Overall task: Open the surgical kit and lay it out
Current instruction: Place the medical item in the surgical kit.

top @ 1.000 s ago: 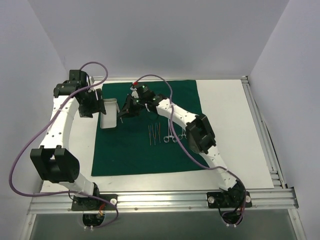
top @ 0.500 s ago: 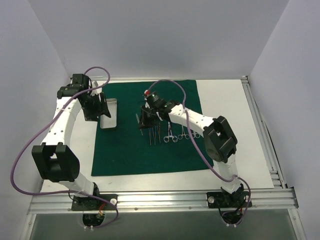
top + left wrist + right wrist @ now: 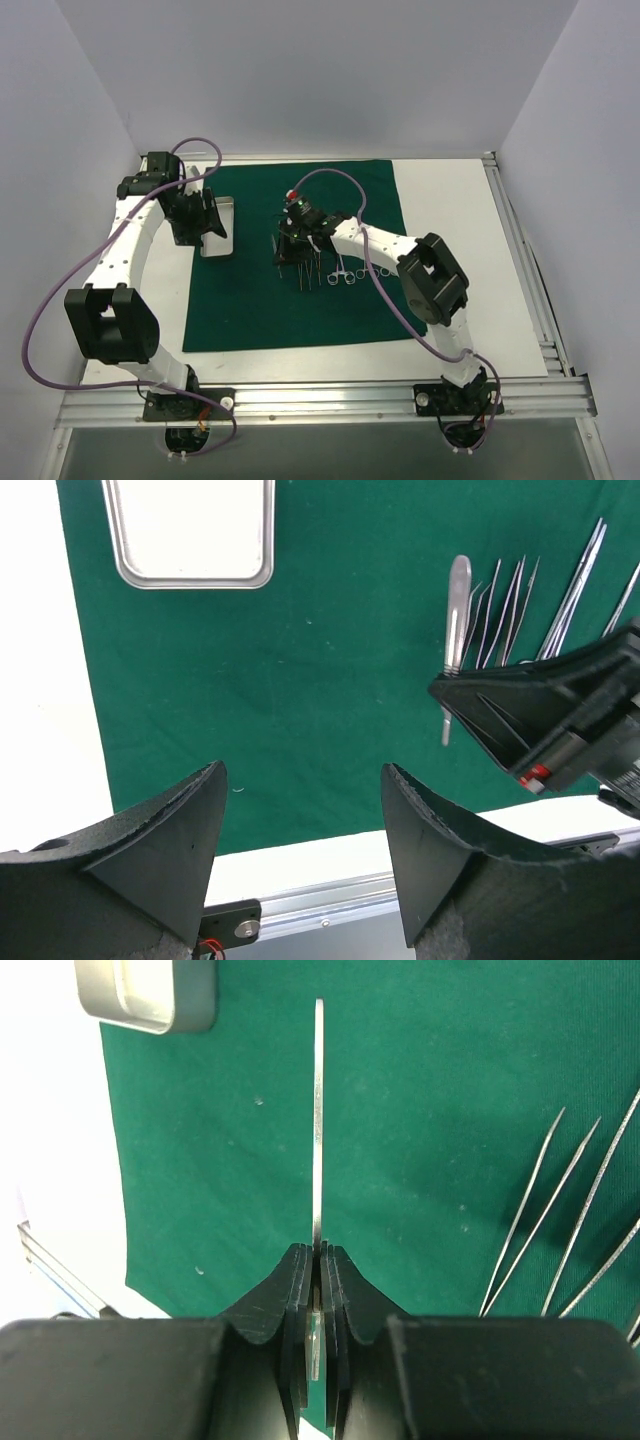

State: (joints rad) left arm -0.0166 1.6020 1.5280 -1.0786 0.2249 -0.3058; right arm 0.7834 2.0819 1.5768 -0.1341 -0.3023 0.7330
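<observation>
Right wrist, steel tool (image 3: 318, 1120) pinched betw jaws

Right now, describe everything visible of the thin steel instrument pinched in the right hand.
The steel instrument is a slim, flat strip of bright metal, one end broad and rounded, the other narrower. The right hand is shut on it partway along, so its wrist camera sees it edge-on, a thin line pointing straight ahead. It is over the green cloth, left of the row of laid-out instruments and roughly parallel to them, with the tray further left. Whether it touches the cloth cannot be told.
</observation>
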